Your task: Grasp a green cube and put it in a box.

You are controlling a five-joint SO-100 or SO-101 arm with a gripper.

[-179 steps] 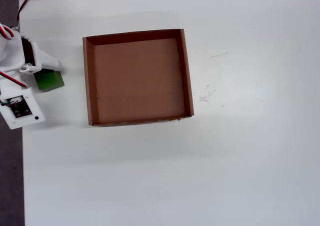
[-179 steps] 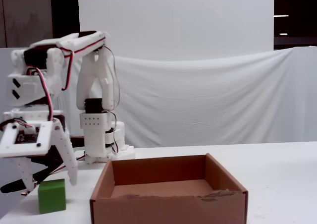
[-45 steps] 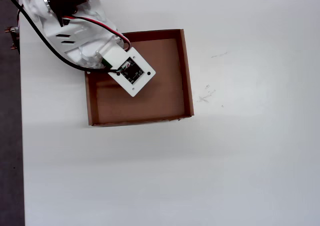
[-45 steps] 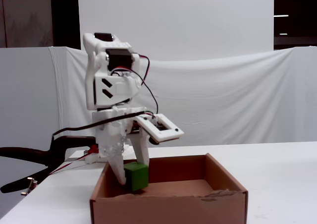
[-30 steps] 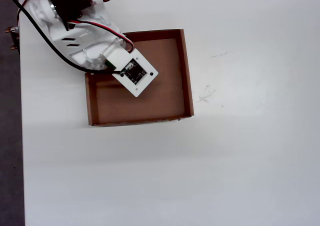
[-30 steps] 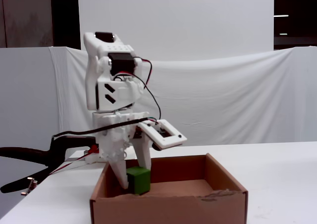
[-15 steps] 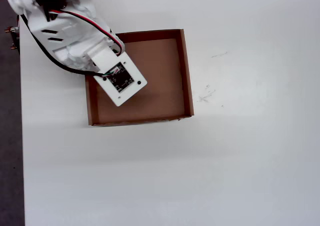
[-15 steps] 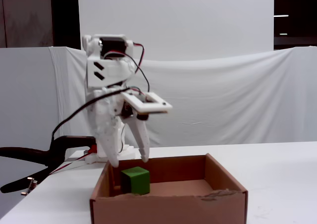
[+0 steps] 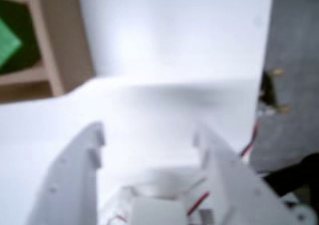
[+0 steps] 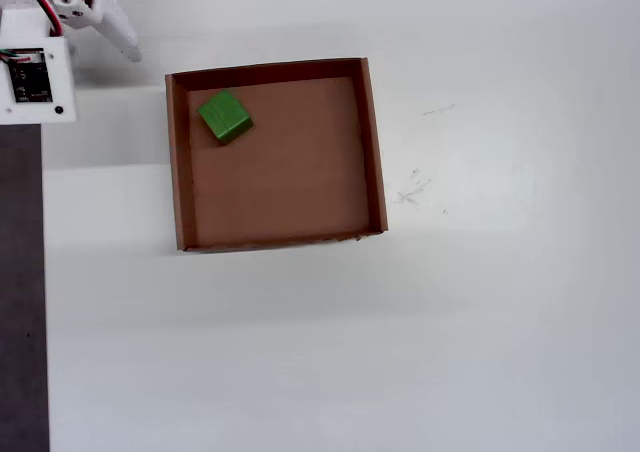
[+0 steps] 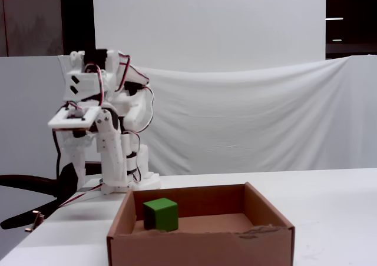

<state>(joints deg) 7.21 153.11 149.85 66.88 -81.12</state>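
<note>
Cube (image 10: 224, 116), green, sits in box (image 10: 374, 152) corner; fingers (image 9: 149, 135) spread apart, empty.

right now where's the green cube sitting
The green cube lies on the floor of the box, in its upper-left corner in the overhead view, near the left and top walls. The pincer is outside the box, up and to the left.

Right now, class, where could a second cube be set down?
Most of the box floor is bare, right of and below the green cube overhead. The table below and right of the box is bare too. The gripper crowds the upper-left corner.
</note>
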